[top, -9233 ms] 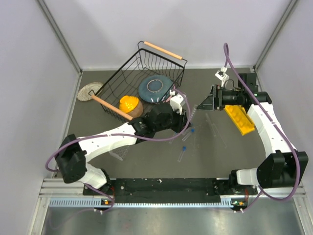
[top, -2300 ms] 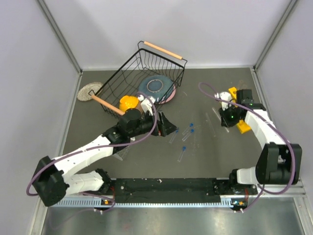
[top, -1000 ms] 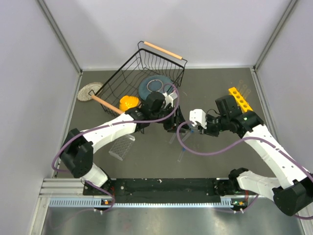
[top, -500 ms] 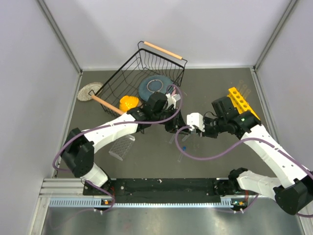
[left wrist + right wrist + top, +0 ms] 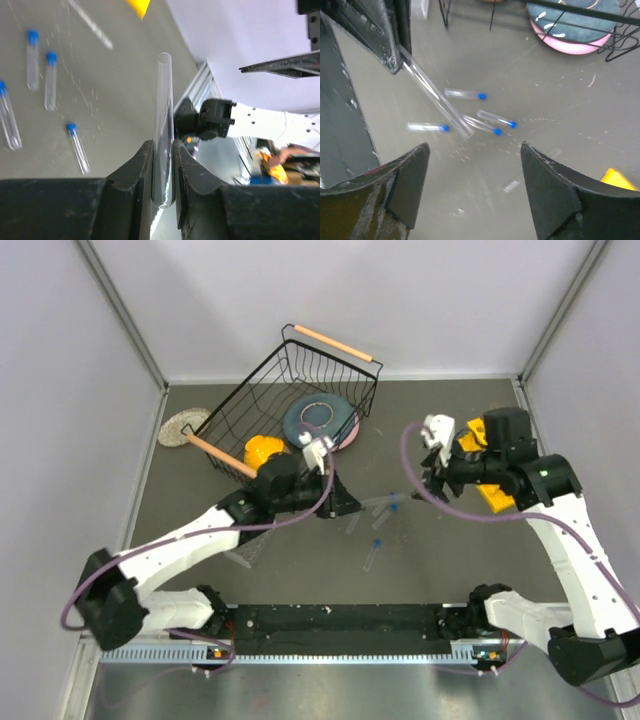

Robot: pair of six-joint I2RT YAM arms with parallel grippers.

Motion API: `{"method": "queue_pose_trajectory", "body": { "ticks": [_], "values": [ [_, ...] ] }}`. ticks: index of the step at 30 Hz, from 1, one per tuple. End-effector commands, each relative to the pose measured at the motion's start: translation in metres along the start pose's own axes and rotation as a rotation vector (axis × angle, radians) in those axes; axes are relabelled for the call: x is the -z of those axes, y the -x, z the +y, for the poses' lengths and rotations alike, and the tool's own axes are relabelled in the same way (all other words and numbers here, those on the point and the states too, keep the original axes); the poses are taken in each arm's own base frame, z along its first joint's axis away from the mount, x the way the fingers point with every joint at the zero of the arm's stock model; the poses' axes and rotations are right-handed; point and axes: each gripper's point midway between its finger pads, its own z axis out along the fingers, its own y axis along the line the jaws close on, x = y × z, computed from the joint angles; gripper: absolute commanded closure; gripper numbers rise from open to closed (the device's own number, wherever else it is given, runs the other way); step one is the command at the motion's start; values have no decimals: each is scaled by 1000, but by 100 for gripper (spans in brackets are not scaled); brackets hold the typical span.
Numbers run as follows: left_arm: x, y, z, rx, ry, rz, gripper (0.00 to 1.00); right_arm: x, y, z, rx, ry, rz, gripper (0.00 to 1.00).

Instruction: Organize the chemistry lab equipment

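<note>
My left gripper is shut on a clear uncapped tube, which sticks out past the fingertips, above the table. From above, this gripper hangs just left of the loose tubes. Several small clear tubes with blue caps lie on the grey table; the right wrist view shows them too. My right gripper is open and empty, raised above them; from above it sits right of the tubes. The yellow holed rack lies partly under my right arm. A thin glass rod lies further off.
A black wire basket with wooden handles stands at the back, holding a blue plate and an orange bowl. A round woven mat lies at far left. A clear plastic rack peeks out beneath my left arm.
My right gripper opened and drew back to the right, away from the left gripper. My left gripper closed on the clear tube and moved slightly left with it.
</note>
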Motion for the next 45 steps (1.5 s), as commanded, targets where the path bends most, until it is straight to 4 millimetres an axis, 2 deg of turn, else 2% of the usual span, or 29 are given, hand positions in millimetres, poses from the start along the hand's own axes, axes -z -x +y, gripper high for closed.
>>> {"method": "queue_pose_trajectory", "body": {
  "ticks": [1, 3, 4, 5, 7, 9, 10, 13, 17, 21, 27, 33, 40, 45],
  "values": [
    [35, 62, -37, -303, -80, -378, 94, 27, 72, -1, -415, 21, -307, 20],
    [41, 71, -42, -347, -54, -410, 94, 28, 79, -21, -693, -44, -379, 12],
    [42, 74, -47, -397, -46, -418, 94, 26, 82, -30, -951, -34, -437, 13],
    [47, 87, -56, -417, -33, -457, 94, 24, 83, -35, -1058, -32, -460, 14],
    [47, 94, -63, -452, -19, -467, 95, 20, 89, -39, -1259, 22, -509, 15],
    [46, 100, -64, -458, -8, -480, 95, 16, 91, -40, -1363, 63, -537, 16],
    [46, 102, -67, -459, -12, -487, 95, 10, 88, -41, -1469, 93, -536, 18],
    [43, 104, -72, -460, -18, -498, 95, 3, 91, -41, -1587, 159, -531, 21],
    [35, 103, -75, -458, -25, -496, 95, -4, 98, -40, -1648, 198, -511, 23],
    [27, 100, -76, -458, -30, -478, 96, -13, 92, -42, -1736, 199, -462, 29],
    [23, 101, -79, -462, -34, -477, 95, -25, 79, -41, -1813, 190, -402, 49],
    [19, 95, -81, -473, -67, -450, 95, -32, 70, -35, -1846, 213, -365, 60],
    [20, 89, -78, -482, -101, -471, 95, -25, 78, -27, -1812, 268, -368, 73],
    [21, 88, -81, -485, -117, -463, 92, -21, 76, -29, -1823, 266, -379, 83]
  ]
}}
